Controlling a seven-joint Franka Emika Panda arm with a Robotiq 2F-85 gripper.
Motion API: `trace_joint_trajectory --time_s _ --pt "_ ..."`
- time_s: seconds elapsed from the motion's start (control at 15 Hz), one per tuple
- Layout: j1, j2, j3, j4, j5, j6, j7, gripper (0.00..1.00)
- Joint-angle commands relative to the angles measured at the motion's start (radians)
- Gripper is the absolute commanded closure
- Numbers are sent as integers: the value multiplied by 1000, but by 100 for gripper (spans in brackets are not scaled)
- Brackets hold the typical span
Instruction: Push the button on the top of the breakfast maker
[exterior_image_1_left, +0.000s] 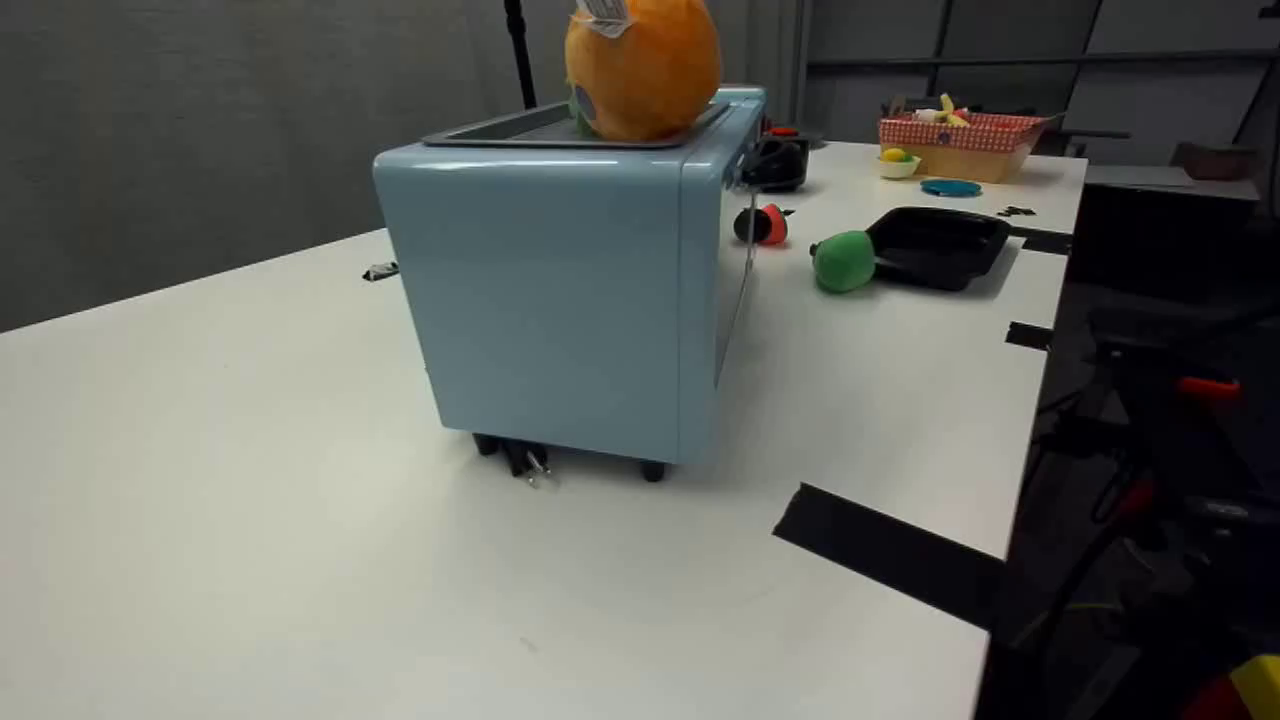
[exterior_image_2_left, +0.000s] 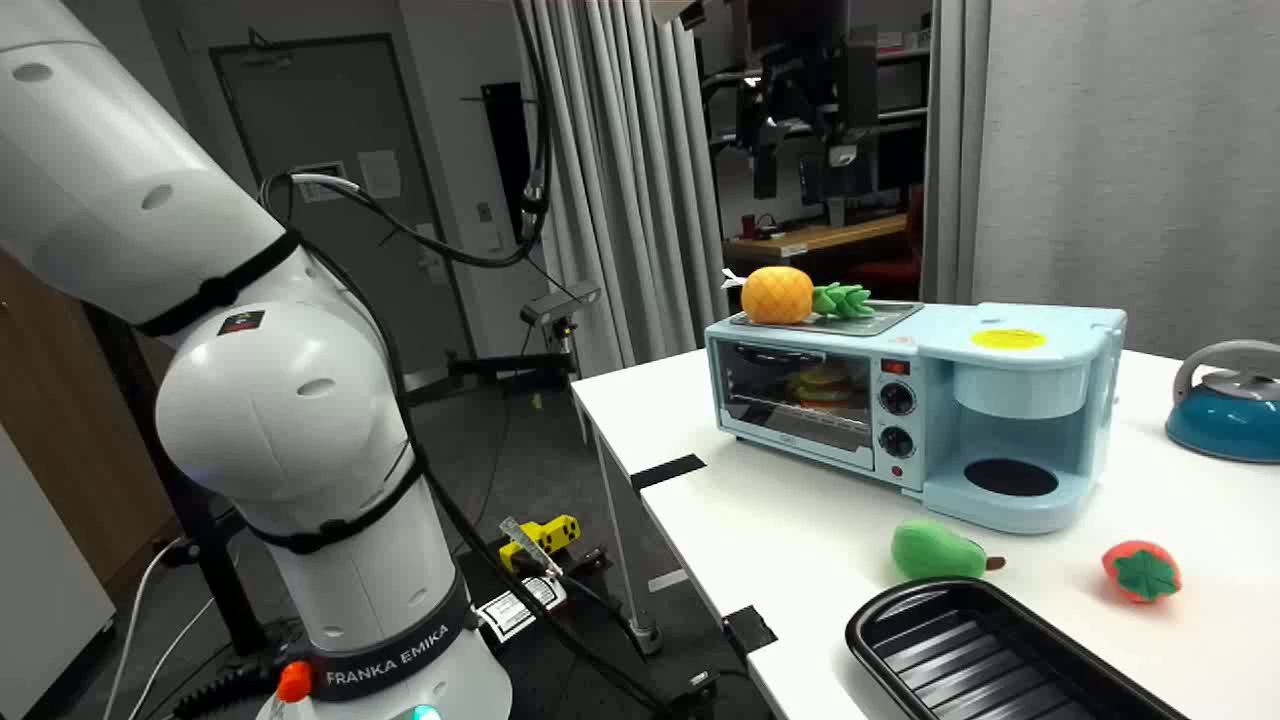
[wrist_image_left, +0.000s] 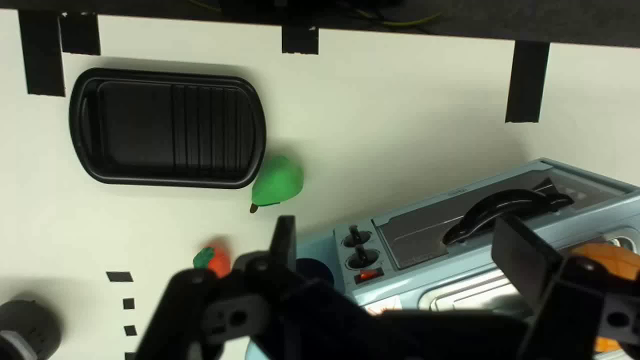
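Breakfast maker, one, stands on the desk; two dials and one red switch sit on its front, one pineapple and one yellow patch on top. Near it are one pear, one strawberry, one kettle and one pan, the pear just beside the pan. Well apart sits one basket. Two fingers are spread apart, both dials showing between them in the wrist view.
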Motion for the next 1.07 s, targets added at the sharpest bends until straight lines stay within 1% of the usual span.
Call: trace_joint_trajectory --time_s 0.0,0.73,1.0 --pt "-10 2 8 1 4 -1 -4 0" --pt "-10 2 9 1 4 -1 -4 0" --pt "-5 48 18 33 7 5 5 0"
